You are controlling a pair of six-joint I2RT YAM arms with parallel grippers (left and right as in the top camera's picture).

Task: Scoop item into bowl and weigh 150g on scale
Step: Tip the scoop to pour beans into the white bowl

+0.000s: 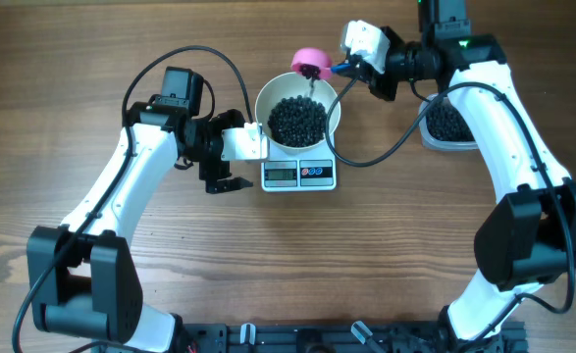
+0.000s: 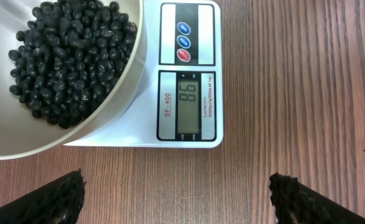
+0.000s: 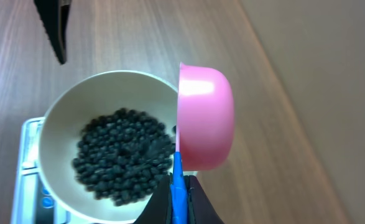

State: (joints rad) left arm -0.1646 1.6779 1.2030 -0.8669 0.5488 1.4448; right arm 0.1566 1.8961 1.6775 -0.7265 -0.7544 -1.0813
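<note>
The counter (image 1: 297, 255) is mid-brown wood with fine, long grain streaks. The beans (image 1: 297, 120) are glossy black and lie in a plain white bowl (image 1: 265, 103). The scale (image 1: 298, 176) is white. Its grey display (image 2: 188, 102) is framed in black, and of its round buttons (image 2: 183, 41) two are blue and one is red. The scoop (image 1: 310, 63) is pink with a blue handle (image 1: 339, 69). The arms (image 1: 135, 181) are white with black joints. Near the counter's right edge, a clear tub (image 1: 430, 142) shows more black.

- From my left wrist, the white bowl (image 2: 5, 127) runs off the upper left edge.
- From my right wrist, the black beans (image 3: 123, 155) look blurred, and the scale (image 3: 28, 149) sits mostly hidden under the bowl, lower left.
</note>
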